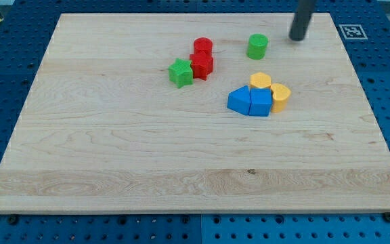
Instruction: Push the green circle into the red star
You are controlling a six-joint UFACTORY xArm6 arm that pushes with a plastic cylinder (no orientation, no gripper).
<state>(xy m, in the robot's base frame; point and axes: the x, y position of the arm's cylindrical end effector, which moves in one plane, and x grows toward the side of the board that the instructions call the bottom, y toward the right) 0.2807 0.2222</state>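
Observation:
The green circle [256,47] stands near the view's top, right of centre. The red star [202,66] lies to its left and a little lower, touching a red circle [202,47] above it and a green star [180,72] on its left. My tip [296,38] is the end of the dark rod at the view's top right. It is to the right of the green circle and slightly above it, with a gap between them.
A cluster lies below the green circle: a blue block [238,100], a blue cube [261,103], a yellow block [261,81] and a yellow block [280,96]. The wooden board [114,156] rests on a blue pegboard table. A marker tag [352,31] sits at the board's top right.

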